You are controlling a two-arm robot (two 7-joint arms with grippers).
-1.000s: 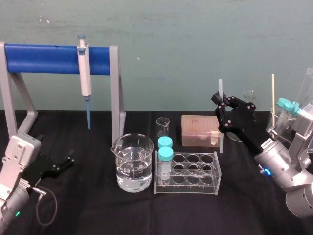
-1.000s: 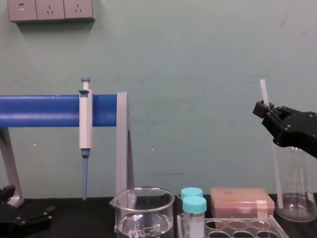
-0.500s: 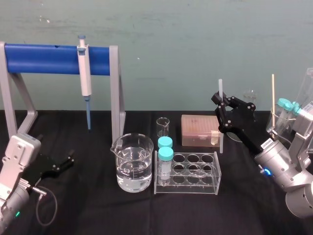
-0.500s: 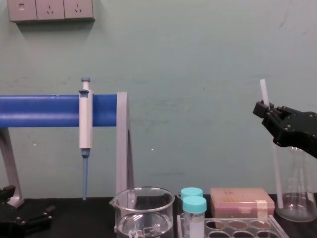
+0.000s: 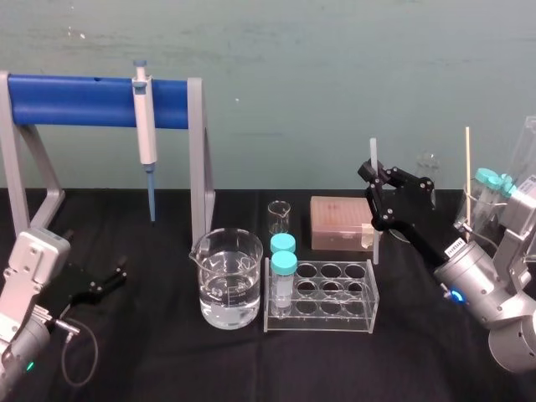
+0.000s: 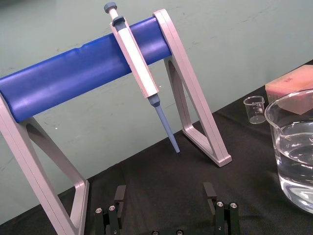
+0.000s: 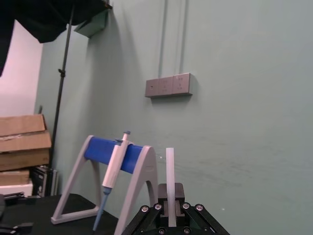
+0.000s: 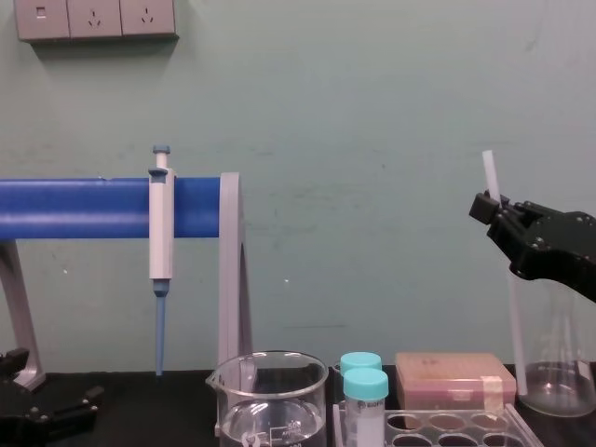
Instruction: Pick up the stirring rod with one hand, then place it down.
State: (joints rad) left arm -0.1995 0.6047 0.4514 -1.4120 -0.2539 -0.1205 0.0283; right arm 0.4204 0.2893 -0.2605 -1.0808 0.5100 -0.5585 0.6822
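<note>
Your right gripper (image 5: 374, 180) is clamped on the stirring rod (image 5: 373, 151), upright beside the pink box (image 5: 339, 222); your left gripper (image 5: 109, 279) lies parked, fingers (image 6: 120, 196) spread.

Lighting, all views: soft, even, diffuse room light; green wall (image 8: 372, 140) uniformly bright, stirring rod (image 8: 489, 175) standing pale white against it; black table cover (image 5: 151, 352) dark and matte; small glints on beaker (image 5: 226, 276) glass and water surface.

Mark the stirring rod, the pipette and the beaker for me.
stirring rod (image 8: 511, 326), chest view, lower shaft.
pipette (image 5: 145, 126), head view, grey body.
beaker (image 5: 224, 258), head view, glass wall.
</note>
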